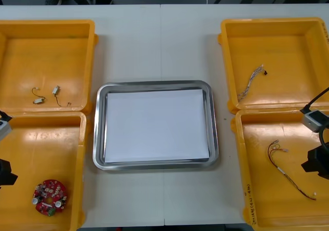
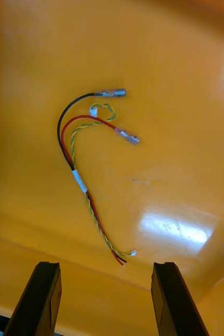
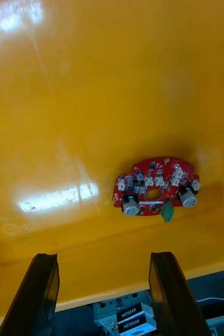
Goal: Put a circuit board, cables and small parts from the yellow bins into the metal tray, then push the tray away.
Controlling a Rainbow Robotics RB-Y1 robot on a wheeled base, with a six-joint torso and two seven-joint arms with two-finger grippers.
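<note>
Left gripper (image 3: 104, 256), fingers wide apart and empty, hovers over the near left yellow bin (image 1: 31, 154). The round red circuit board (image 3: 156, 186) lies flat beyond the fingertips, seemingly offset toward one finger. Right gripper (image 2: 106, 264), also spread and empty, faces a red and yellow cable (image 2: 80, 181).

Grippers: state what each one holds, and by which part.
Nothing is held. The left gripper is open near the red circuit board; the right gripper is open near the red and yellow cable.
</note>
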